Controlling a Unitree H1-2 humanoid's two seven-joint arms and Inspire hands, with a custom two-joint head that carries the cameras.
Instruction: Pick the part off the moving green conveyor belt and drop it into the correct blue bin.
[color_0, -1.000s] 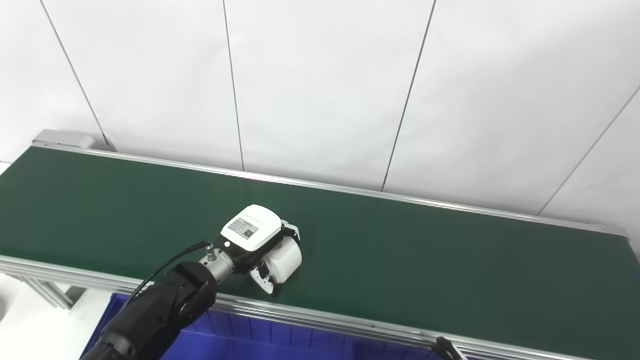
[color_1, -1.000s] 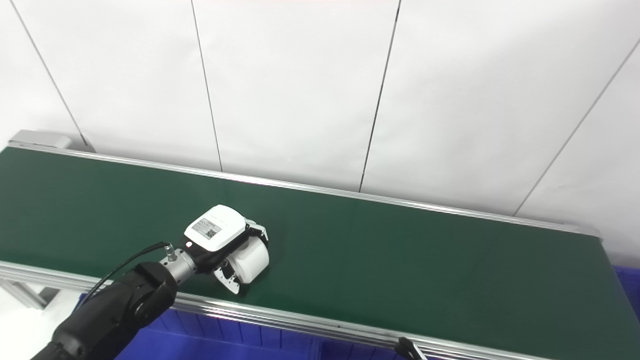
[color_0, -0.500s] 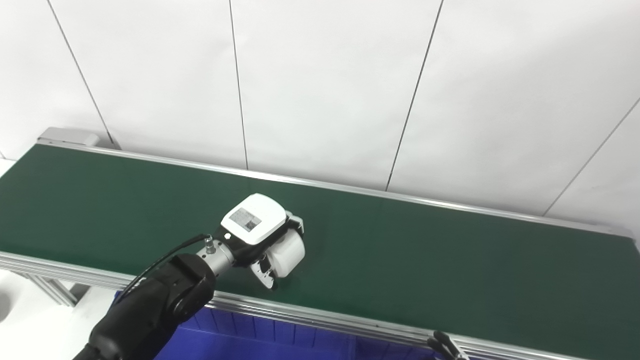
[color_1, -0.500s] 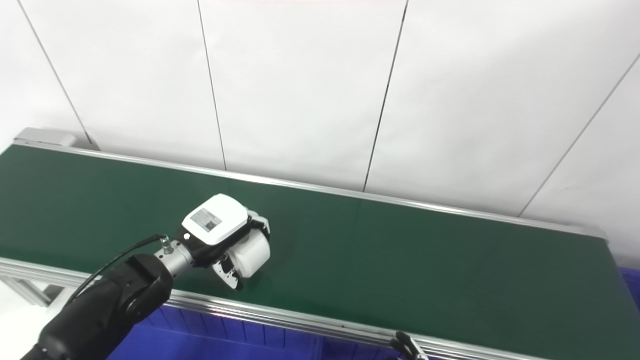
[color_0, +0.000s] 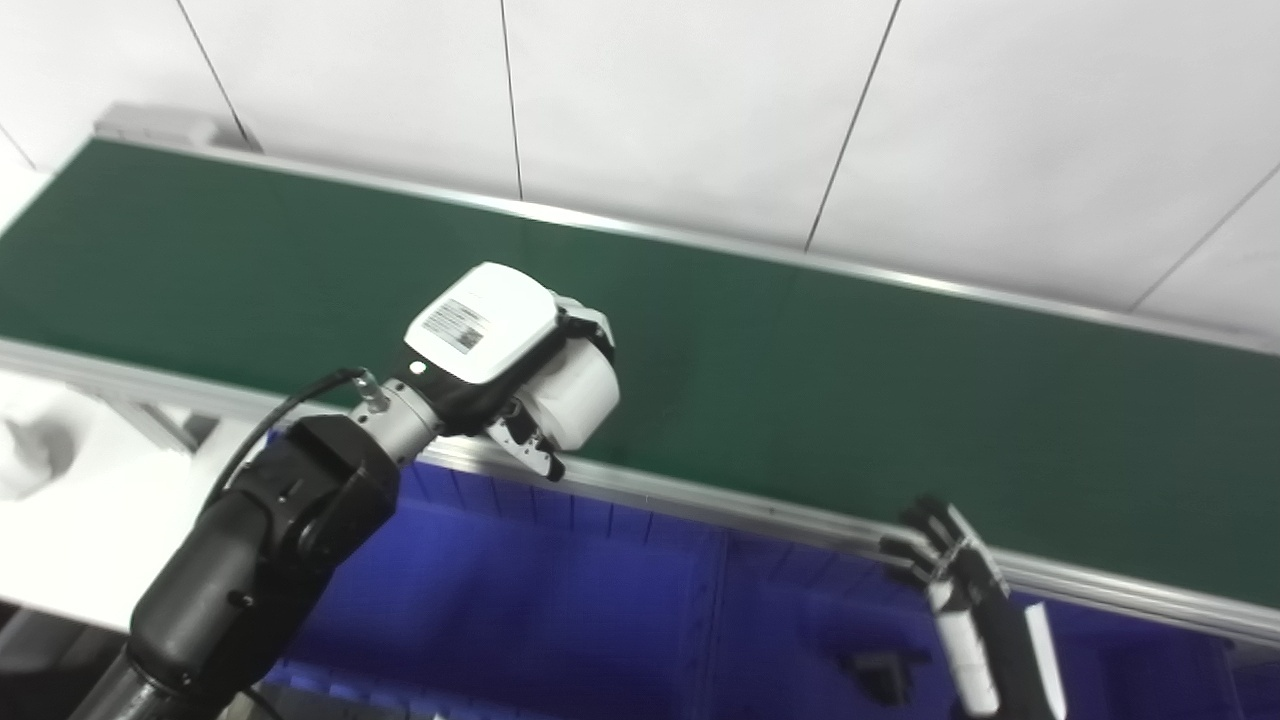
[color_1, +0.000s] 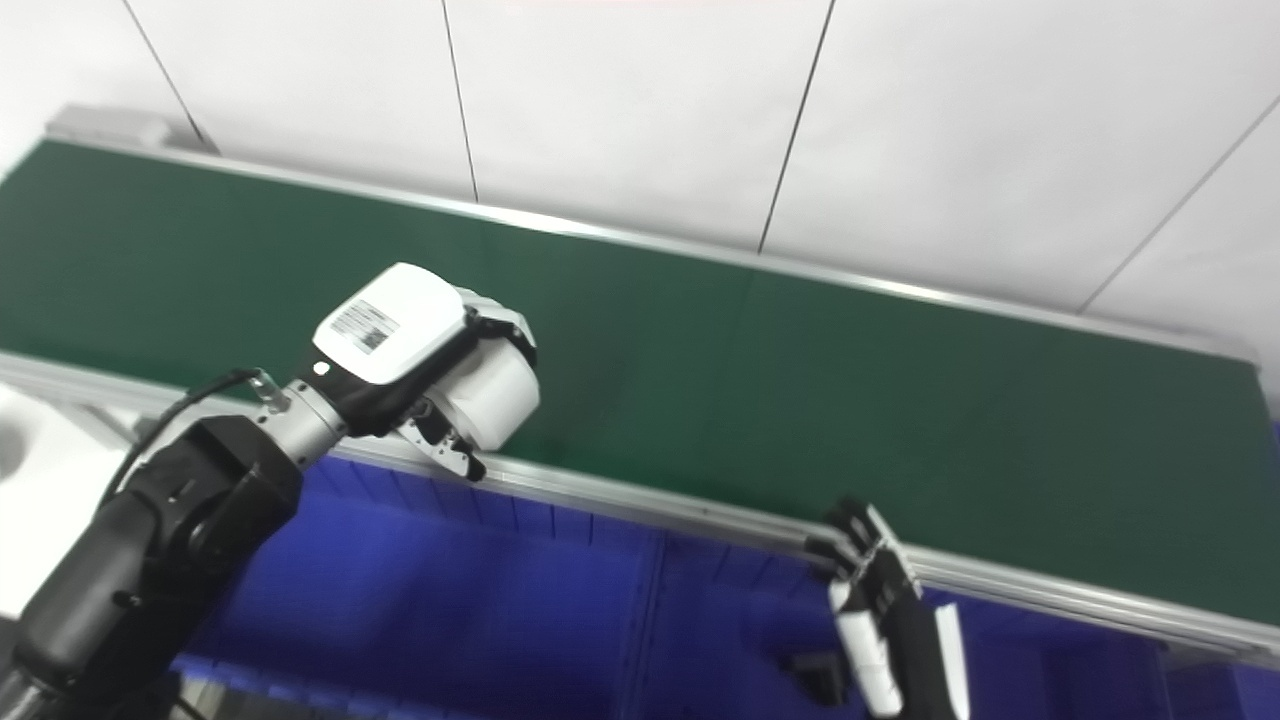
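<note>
From my seat the long dark-green conveyor belt (color_0: 850, 380) fills the view, and I use it as my landmark. Below its near rail sit the blue plastic bins (color_0: 560, 620), a divider wall between two of them. My left hand (color_0: 500, 350) hangs over that near rail, fingers curled around the white cylindrical part (color_0: 575, 390), clear of the belt. I judge the pick done and the carry under way; next I must choose the bin, bring the part over it and let go. My right hand (color_0: 945, 550) waits below the rail, fingers apart, empty.
</note>
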